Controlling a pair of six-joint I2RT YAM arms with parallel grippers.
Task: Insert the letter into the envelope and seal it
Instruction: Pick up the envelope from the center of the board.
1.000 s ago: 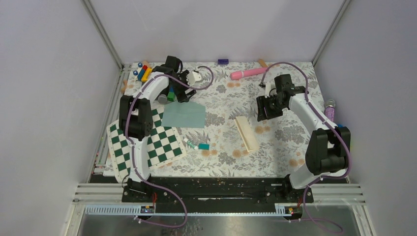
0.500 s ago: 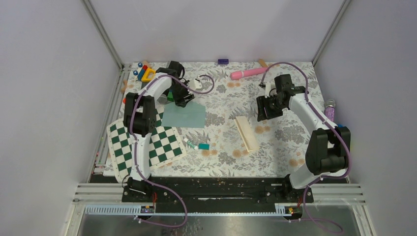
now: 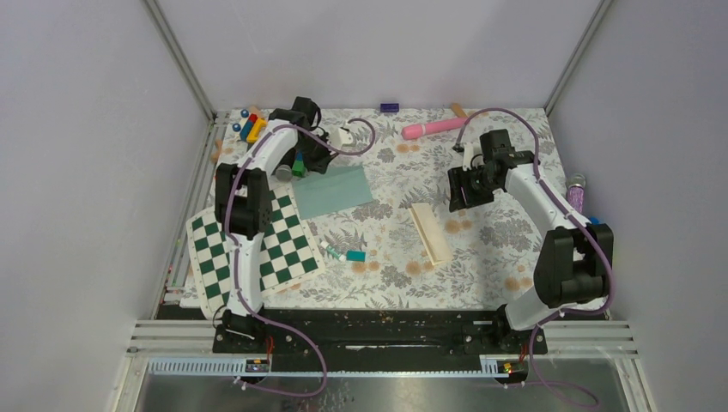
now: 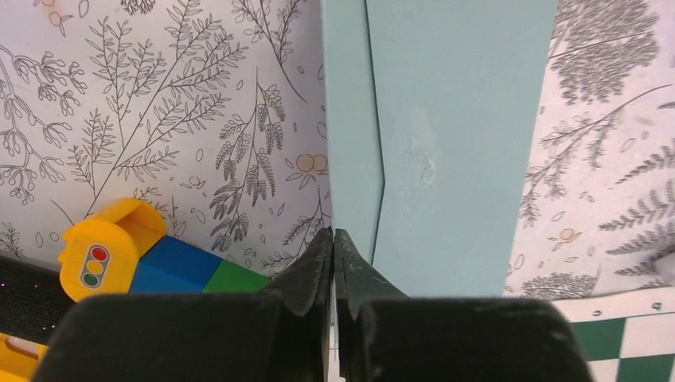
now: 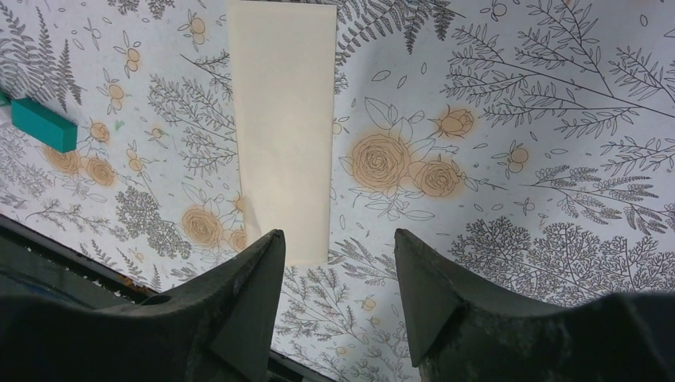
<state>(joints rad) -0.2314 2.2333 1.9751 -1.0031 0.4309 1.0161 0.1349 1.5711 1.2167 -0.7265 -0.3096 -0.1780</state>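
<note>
Your left gripper (image 4: pixel 333 239) is pinched shut on the edge of the envelope (image 4: pixel 454 143) at far left, likely to reposition it. Your right gripper (image 5: pixel 338 247) hangs part-open beside the letter (image 5: pixel 282 119), which lies flat mid-table, ready to grasp.

Can't see the near edge of the envelope (image 4: pixel 454 143), tucked behind the left gripper (image 4: pixel 333 235) at frame bottom. Losing its far end up top too. Same for the letter (image 5: pixel 282 119), cut at the right wrist view's upper edge.
</note>
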